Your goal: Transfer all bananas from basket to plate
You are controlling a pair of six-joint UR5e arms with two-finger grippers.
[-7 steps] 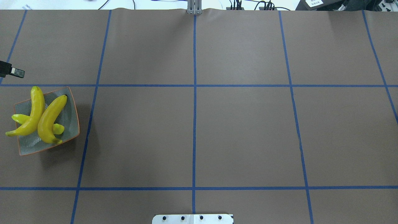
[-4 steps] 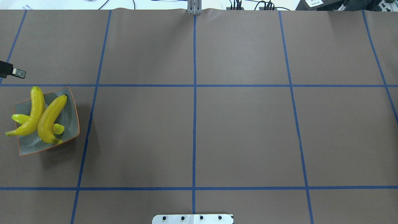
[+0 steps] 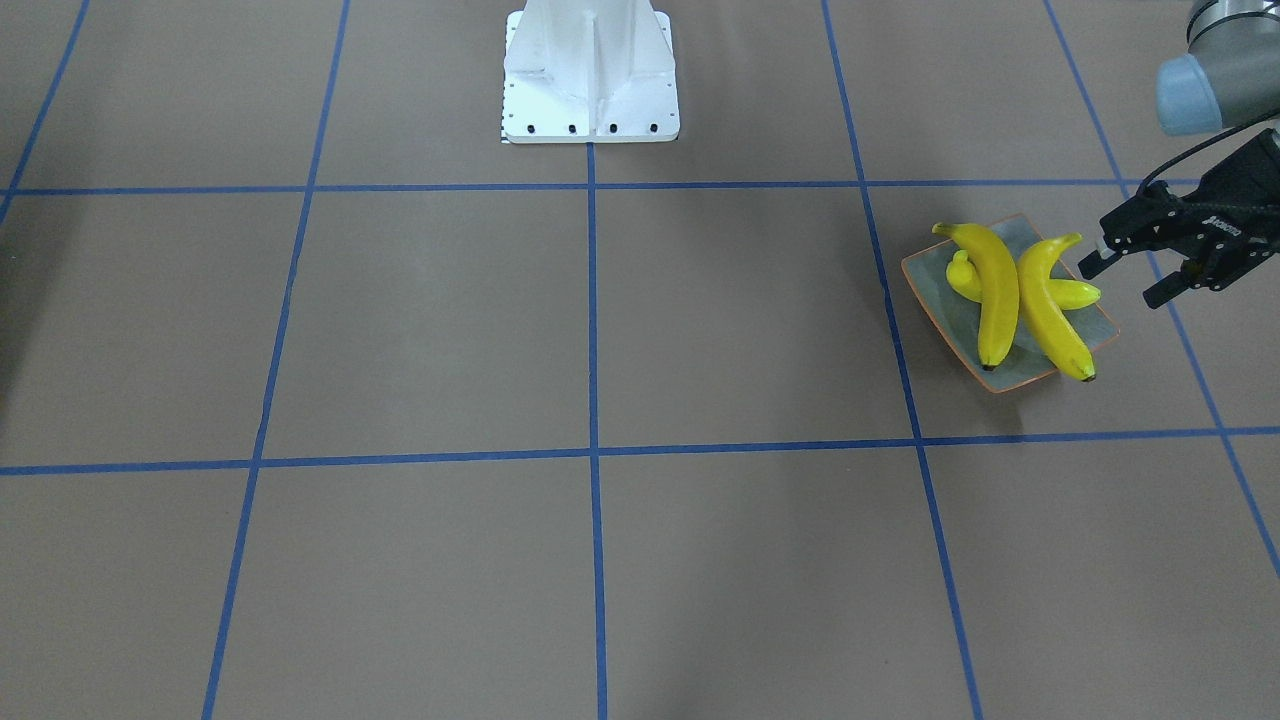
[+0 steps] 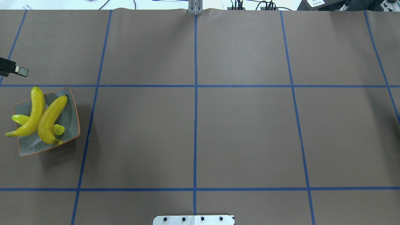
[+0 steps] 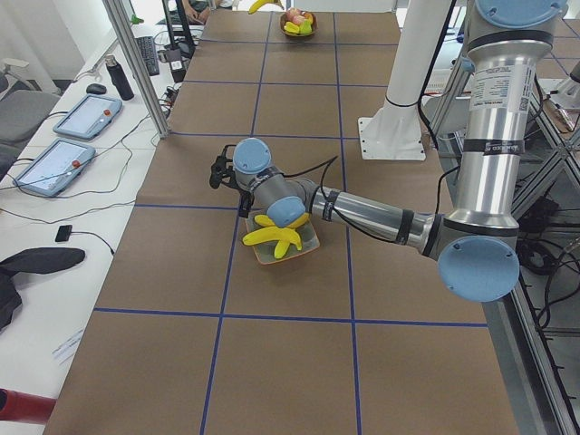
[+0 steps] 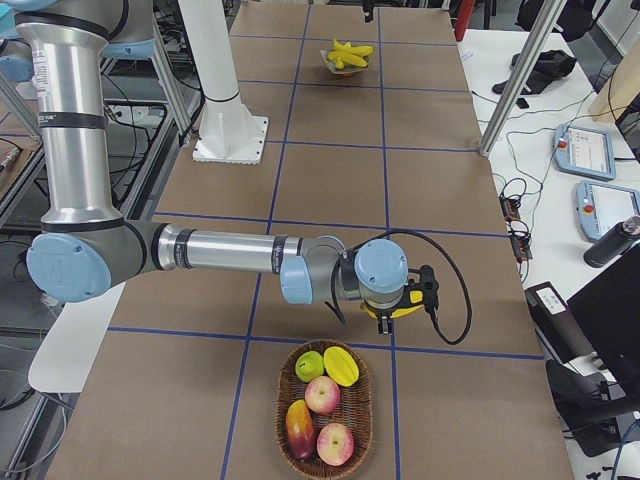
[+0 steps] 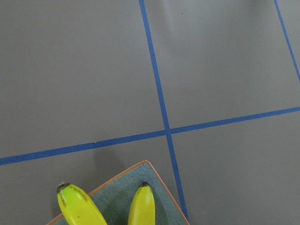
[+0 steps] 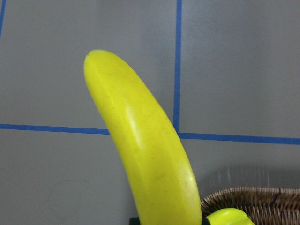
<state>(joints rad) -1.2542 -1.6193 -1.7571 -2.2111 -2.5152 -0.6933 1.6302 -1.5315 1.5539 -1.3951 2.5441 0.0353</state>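
Observation:
Three bananas lie crossed on the grey-green plate [image 3: 960, 318] [image 4: 69, 122]. Two are deep yellow [image 3: 998, 292] [image 4: 49, 121] and a paler one [image 3: 1078, 294] sits under them. My left gripper [image 3: 1122, 282] [image 4: 22, 72] hangs open just beyond the plate's far corner, holding nothing. The left wrist view shows two banana tips [image 7: 77, 206] on the plate corner [image 7: 161, 185]. At the table's other end my right gripper [image 6: 400, 304] is shut on a fourth banana [image 8: 145, 150], raised just past the wicker basket's rim [image 8: 243, 197] [image 6: 282, 415].
The basket holds apples [image 6: 322, 394] and other fruit. The white robot base [image 3: 590, 80] stands at the table's middle edge. Metal posts [image 6: 520, 75], tablets [image 5: 82, 116] and cables line the operators' side.
The left gripper's visible finger has drifted slightly right and towards the far edge in the overhead view. The bananas and the plate have stayed put.

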